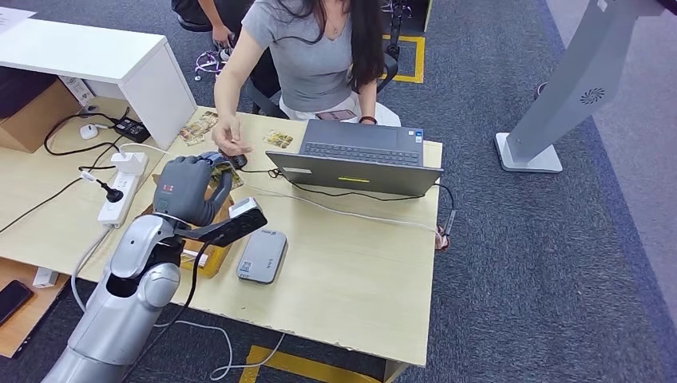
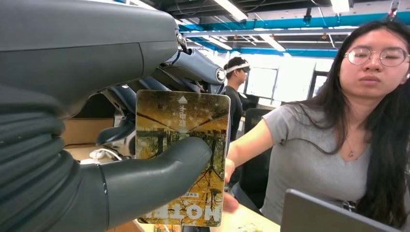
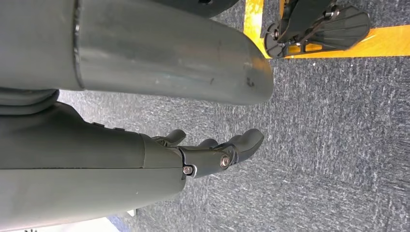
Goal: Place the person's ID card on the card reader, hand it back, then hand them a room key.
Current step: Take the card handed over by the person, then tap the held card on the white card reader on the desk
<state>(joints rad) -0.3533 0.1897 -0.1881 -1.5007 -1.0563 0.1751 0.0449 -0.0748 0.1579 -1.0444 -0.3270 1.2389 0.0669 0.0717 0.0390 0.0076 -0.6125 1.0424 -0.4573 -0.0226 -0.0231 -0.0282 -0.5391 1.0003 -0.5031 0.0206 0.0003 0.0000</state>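
Observation:
My left hand (image 1: pixel 188 188) is raised over the desk's left part and holds a card (image 2: pixel 183 159) printed with a yellow-brown tree picture, upright, thumb (image 2: pixel 154 176) across its face and fingers behind. A seated person in a grey shirt (image 1: pixel 311 56) faces me across the desk; their hand (image 1: pixel 230 142) reaches to just beyond my left hand. The grey card reader (image 1: pixel 262 255) lies flat on the desk, nearer me and to the right of that hand. My right hand (image 3: pixel 212 152) hangs over dark carpet, fingers loosely extended, holding nothing.
An open laptop (image 1: pixel 355 155) sits before the person, its cable trailing across the desk (image 1: pixel 351 279). A few more picture cards (image 1: pixel 198 128) (image 1: pixel 278 139) lie near the far edge. A power strip (image 1: pixel 120 187) and cables lie at left, a brown box (image 1: pixel 209 257) under my wrist.

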